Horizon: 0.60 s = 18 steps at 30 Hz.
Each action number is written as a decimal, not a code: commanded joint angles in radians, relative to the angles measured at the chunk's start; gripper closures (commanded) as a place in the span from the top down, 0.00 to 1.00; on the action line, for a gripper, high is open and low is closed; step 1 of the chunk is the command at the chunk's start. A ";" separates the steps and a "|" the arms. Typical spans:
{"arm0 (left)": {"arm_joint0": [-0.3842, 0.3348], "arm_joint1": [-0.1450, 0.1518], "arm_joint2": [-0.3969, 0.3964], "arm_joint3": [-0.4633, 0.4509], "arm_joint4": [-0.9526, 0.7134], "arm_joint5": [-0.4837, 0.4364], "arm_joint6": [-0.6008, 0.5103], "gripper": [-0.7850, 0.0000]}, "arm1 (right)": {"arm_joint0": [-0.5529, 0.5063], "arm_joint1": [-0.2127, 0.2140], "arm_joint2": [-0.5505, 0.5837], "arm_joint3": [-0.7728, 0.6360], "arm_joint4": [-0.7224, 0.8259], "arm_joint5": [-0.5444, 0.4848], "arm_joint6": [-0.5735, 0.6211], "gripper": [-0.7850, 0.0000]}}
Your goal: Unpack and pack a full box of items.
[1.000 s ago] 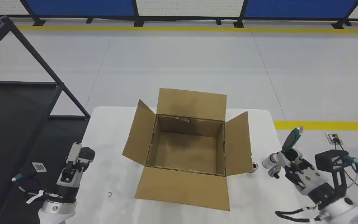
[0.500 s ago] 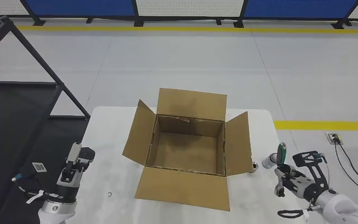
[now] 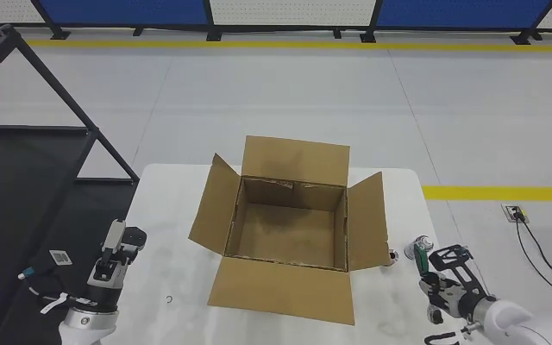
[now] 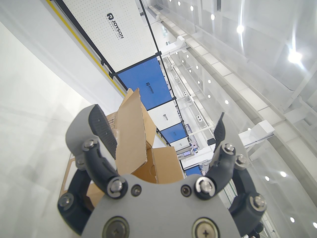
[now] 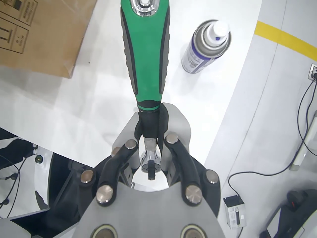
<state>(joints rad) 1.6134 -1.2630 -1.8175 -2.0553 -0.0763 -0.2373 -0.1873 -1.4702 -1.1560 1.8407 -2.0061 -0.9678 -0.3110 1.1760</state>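
Right gripper clamps the green-handled tool by its neck — the handle lies just outside the box flap, with the spray can beside it.

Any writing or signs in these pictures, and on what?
White perforated wall panel: a logo with brand name, not quoted.
Blue wall panel: similar smaller mark, not quoted.
Brown cardboard box: handling symbols and print, too blurred to read.
Blue-and-white spray can: label too small to read.
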 commanded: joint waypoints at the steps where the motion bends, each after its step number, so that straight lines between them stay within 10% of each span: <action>1: 0.000 0.000 0.000 0.000 0.000 0.000 0.000 1.00 | 0.015 0.003 -0.024 0.024 -0.021 0.004 0.016 0.00; 18: 0.000 0.000 0.000 0.000 0.000 0.000 0.000 1.00 | 0.145 0.024 -0.115 0.183 -0.114 0.099 0.161 0.00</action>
<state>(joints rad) 1.6134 -1.2630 -1.8175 -2.0553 -0.0763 -0.2373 -0.1873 -1.3280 -1.1335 1.7223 -1.8261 -1.0854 -0.2179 1.3280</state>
